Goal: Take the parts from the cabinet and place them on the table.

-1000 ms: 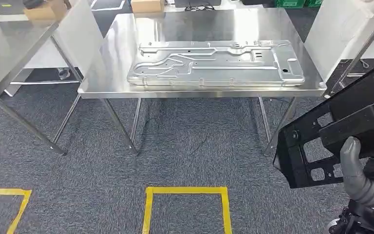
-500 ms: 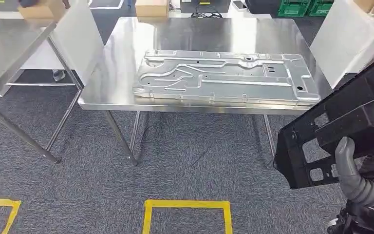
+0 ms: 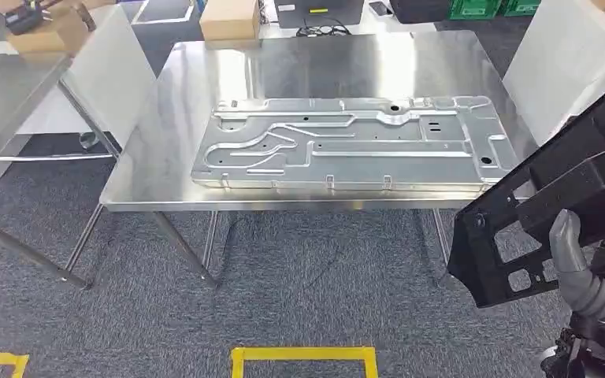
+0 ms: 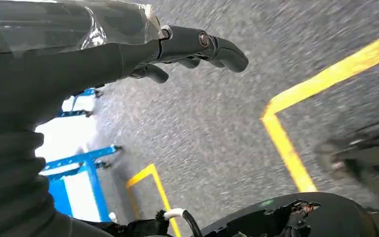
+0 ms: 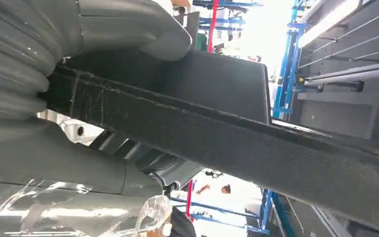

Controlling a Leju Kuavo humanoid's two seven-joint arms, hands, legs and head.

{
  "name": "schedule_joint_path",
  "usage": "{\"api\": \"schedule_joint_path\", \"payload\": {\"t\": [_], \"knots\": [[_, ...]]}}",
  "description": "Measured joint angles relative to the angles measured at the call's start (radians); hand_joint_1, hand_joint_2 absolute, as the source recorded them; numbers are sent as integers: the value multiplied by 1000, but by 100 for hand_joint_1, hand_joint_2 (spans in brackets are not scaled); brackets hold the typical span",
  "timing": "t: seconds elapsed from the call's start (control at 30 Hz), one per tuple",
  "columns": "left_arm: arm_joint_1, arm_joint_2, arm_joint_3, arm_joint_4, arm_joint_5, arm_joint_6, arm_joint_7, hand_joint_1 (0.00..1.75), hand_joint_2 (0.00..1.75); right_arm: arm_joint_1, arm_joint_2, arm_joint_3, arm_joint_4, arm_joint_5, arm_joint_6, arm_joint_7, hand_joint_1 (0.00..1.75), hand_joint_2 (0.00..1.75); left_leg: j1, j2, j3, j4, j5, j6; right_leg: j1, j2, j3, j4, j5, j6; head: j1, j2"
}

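The square stainless-steel worktop [image 3: 205, 87] on thin metal legs is seen ahead across grey carpet, and most of its near half is taken up by a long, flat, stamped silver sheet-metal panel [image 3: 347, 146] lying parallel to the front edge.

The task's thing now in hand, a black, rigid, frame-like part with square cut-outs [image 3: 543, 213], is carried at the robot's right side, off the worktop and just beside its near right corner. It is judged to be stiff and fairly heavy for its size, with hard edges and a matt, non-slippery face; being long, it would be expected to lever against the grip if taken near one end, so a hold across a solid bar near its middle is judged best.

The right hand [image 3: 571, 244] is closed around a bar of this part, the thick grey thumb wrapped over it.

The left hand [image 4: 197, 47] hangs above the carpet, holding nothing, fingers loosely extended and apart.
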Motion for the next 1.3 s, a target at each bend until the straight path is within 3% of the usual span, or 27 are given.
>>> {"api": "schedule_joint_path", "payload": {"t": [0.07, 0.13, 0.2, 0.23, 0.27, 0.3, 0.37, 0.43, 0.47, 0.5, 0.53, 0.57, 0.6, 0.63, 0.73, 0.77, 0.83, 0.9, 0.93, 0.97, 1.03, 1.07, 1.1, 1.13, 1.17, 1.23, 1.3], "knots": [[5, 3, 0, 2, 0, 0, 0, 0, 175, -2, -7, -17, 2, -20, 3, 11, 175, 175, -22, -5, 0, -131, 184, 32, 3, 3, 29, -6, -22, 5, 1, 0], [5, 3, 0, 3, 0, -2, 0, 0, 175, -13, -16, -32, 7, -40, 7, 22, 175, 175, -26, -8, 24, -140, 165, 53, -1, 11, 47, -30, -35, 20, 0, 0], [4, 3, 0, 3, 0, -4, 0, 0, 175, -17, -26, -49, 8, -49, 10, 25, 175, 175, -28, -7, 50, -169, 155, 63, 2, 10, 66, -16, -13, 27, 0, 0], [5, 0, 0, 3, 1, -3, 0, 0, 175, -15, -36, -56, 9, -51, 10, 25, 175, 175, -15, -8, 84, -186, 161, 60, -1, 1, 63, 10, -24, 27, 2, 0], [2, 0, 0, 3, 1, -4, 0, 0, 175, -19, -36, -59, 11, -51, 10, 26, 175, 175, -16, -8, 94, -192, 157, 62, 8, -2, 43, 44, -24, 26, 3, 0], [0, -1, 0, 3, 0, -4, 0, 0, 175, -24, -41, -63, 11, -51, 11, 25, 175, 175, -13, -5, 103, -192, 148, 68, 9, -3, -10, 134, -38, 28, 4, 0], [1, -3, 0, 3, 0, -4, 0, 0, 175, -23, -50, -73, 13, -54, 18, 31, 175, 175, -8, -6, 121, -192, 131, 67, 9, -3, -113, 253, -111, 36, 4, 0], [5, -3, 0, 3, -4, -5, -1, 0, 175, -36, -66, -81, 15, -75, 37, 54, 175, 175, -3, -10, 145, -192, 110, 59, 3, -3, -162, 256, -152, 51, 4, 0], [5, -3, 0, 3, -5, -6, -2, 0, 175, -58, -78, -87, 16, -103, 52, 78, 175, 175, 3, -12, 167, -191, 91, 52, -2, -4, -167, 203, -128, 58, 4, 0], [5, -3, -1, 3, -9, -8, -2, 0, 175, -77, -90, -94, 19, -134, 67, 99, 175, 175, 10, -12, 186, -190, 77, 44, -8, -4, -159, 138, -72, 61, 4, 0], [5, -3, -2, 3, -14, -10, -2, 0, 175, -96, -98, -99, 25, -160, 79, 112, 175, 175, 12, -12, 201, -187, 60, 35, -16, -6, -148, 65, 9, 76, 4, 0], [4, 2, -2, 5, -19, -11, -2, 0, 175, -118, -103, -105, 40, -187, 97, 119, 175, 175, 5, -13, 203, -176, 40, 23, -29, -15, -154, 4, 117, 91, 5, 0], [6, 3, -3, 5, -23, -13, -2, 0, 175, -140, -116, -110, 50, -208, 114, 123, 175, 175, 8, -11, 203, -162, 24, 22, -23, -29, -155, 5, 111, 67, 5, 0], [2, 4, -3, 5, -24, -17, -2, 0, 175, -162, -126, -110, 62, -221, 128, 130, 175, 175, 5, -10, 200, -168, 9, 18, -18, -17, -157, 13, 114, 51, 1, 0], [0, 6, -4, 5, -29, -19, -3, 0, 175, -209, -150, -120, 90, -230, 155, 125, 175, 175, 13, -8, 207, -151, 11, 8, -21, -14, -147, 13, 105, 27, 1, 0], [0, 6, -5, 5, -33, -21, -3, 0, 175, -222, -155, -120, 100, -231, 165, 123, 175, 175, 13, -4, 185, -102, 11, 2, -20, -18, -137, 11, 99, 20, 0, 0], [-3, 6, -7, 5, -37, -22, -3, 0, 175, -247, -160, -118, 133, -230, 183, 121, 175, 175, 16, -3, 91, 47, -20, -14, -19, -16, -123, 10, 85, 21, 1, 0], [-8, 6, -7, 5, -39, -22, -3, 0, 175, -263, -167, -116, 161, -229, 190, 118, 175, 175, 12, -2, -4, 159, -96, -15, -14, -16, -101, 10, 64, 22, 1, 0], [-9, 6, -8, 5, -39, -23, -3, 0, 175, -269, -167, -113, 173, -229, 192, 117, 175, 175, 9, -2, -27, 156, -107, -6, -10, -17, -87, 9, 53, 21, 1, 0], [-9, 6, -8, 5, -39, -24, -3, 0, 175, -276, -167, -109, 184, -229, 193, 115, 175, 175, 1, -2, -28, 116, -88, 7, -5, -17, -70, 8, 41, 20, 1, 0], [-8, 6, -9, 5, -41, -26, -3, 0, 175, -289, -167, -105, 210, -227, 193, 114, 175, 175, -16, -2, -5, -13, 16, 52, 8, -19, -38, 1, 24, 18, 1, 0], [-4, 15, -9, 6, -43, -28, 0, 0, 175, -288, -166, -104, 235, -225, 190, 109, 175, 175, -43, 0, 11, -126, 143, 99, 0, -20, -27, -14, 18, 14, 2, 0], [-1, 12, -10, 6, -44, -29, 1, 0, 175, -299, -166, -102, 258, -219, 188, 103, 175, 175, -61, -24, 12, -154, 178, 115, 9, -3, -14, -23, 14, 15, 2, 0], [-1, 14, -10, 6, -47, -33, 5, 0, 175, -302, -164, -97, 285, -217, 192, 101, 175, 175, -61, -22, 22, -173, 174, 115, 10, -12, -5, -34, 11, 13, 2, 0], [-3, 12, -12, 6, -51, -35, 8, 0, 175, -309, -161, -88, 308, -211, 195, 97, 175, 175, -59, -22, 38, -186, 175, 118, 6, -4, 7, -36, 21, 15, 1, 0], [-3, 12, -17, 6, -54, -37, 11, 0, 175, -312, -161, -80, 359, -204, 201, 86, 175, 175, -55, -19, 79, -216, 176, 106, 11, -3, 14, -26, 24, 21, 2, 0], [-7, 12, -23, 6, -55, -39, 12, 0, 175, -324, -156, -63, 416, -197, 206, 66, 175, 175, -49, -17, 108, -222, 164, 110, 10, -6, -29, 72, 5, 23, 3, 0]]}}
